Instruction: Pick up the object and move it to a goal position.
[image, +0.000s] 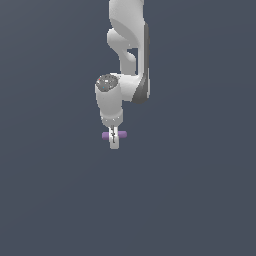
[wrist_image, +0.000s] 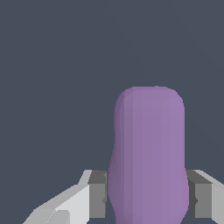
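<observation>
The object is a small purple capsule-like piece (image: 121, 134) with rounded ends. In the exterior view it lies crosswise at my white gripper (image: 114, 142), its two ends sticking out on either side of the fingers. In the wrist view the purple piece (wrist_image: 148, 157) fills the space between the two grey pads (wrist_image: 98, 194), which press against its sides. The gripper is shut on it. The white arm comes down from the top of the exterior view. I cannot tell how high the piece is above the ground.
A plain dark grey-blue surface (image: 200, 190) fills both views. No other objects, containers or edges show.
</observation>
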